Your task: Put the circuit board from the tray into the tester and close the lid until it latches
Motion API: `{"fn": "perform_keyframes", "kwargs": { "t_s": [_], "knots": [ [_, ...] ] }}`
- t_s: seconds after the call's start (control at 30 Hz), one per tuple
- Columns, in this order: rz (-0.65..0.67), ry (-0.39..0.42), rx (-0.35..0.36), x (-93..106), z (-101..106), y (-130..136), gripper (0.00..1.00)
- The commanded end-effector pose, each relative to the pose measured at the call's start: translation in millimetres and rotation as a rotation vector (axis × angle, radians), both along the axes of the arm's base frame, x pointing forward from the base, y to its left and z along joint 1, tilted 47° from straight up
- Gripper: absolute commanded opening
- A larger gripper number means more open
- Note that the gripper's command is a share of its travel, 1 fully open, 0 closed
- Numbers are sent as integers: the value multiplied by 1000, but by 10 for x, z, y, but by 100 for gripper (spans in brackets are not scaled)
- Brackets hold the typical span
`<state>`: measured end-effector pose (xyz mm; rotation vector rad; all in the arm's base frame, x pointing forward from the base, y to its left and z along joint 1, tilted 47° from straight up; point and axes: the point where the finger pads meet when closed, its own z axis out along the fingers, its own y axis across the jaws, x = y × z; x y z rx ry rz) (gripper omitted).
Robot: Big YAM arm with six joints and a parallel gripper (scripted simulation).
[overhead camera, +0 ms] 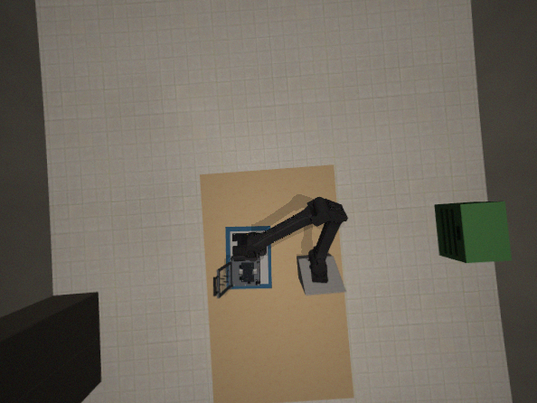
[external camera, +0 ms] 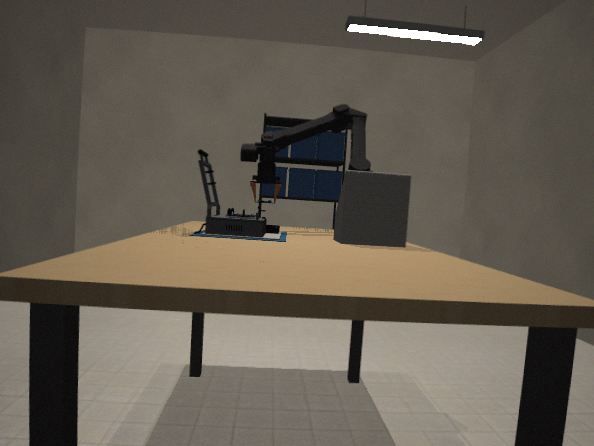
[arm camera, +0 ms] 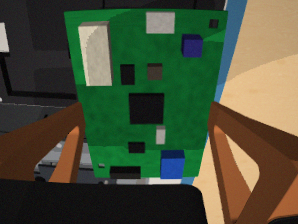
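Note:
My gripper points down, its orange fingers shut on the long edges of the green circuit board. The board is face up and roughly level, held in the air higher than the tester body. A long cream connector is at its far left corner in the wrist view. The black tray lies below, partly hidden by the arm and board. The tester stands beside the tray. Its lid stands open, leaning outward. Pins, posts and hook are too small to tell.
A blue border surrounds the tester and tray area. The arm's grey base block stands on the table, to the right in the top and exterior views. A green cabinet and a dark box are off the table.

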<state>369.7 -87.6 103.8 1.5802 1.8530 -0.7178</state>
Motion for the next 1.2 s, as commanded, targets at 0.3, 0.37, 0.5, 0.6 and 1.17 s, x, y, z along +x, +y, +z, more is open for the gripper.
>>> {"fn": "perform_keyframes", "kwargs": {
  "t_s": [0.3, 0.37, 0.5, 0.6, 1.17],
  "knots": [
    [106, 44, -10, 137, 148, 113, 72],
    [122, 61, -12, 137, 148, 113, 72],
    [156, 97, -18, 137, 150, 113, 72],
    [184, 127, -23, 137, 150, 113, 72],
    [356, 312, -53, 139, 152, 114, 72]
  ]
}}
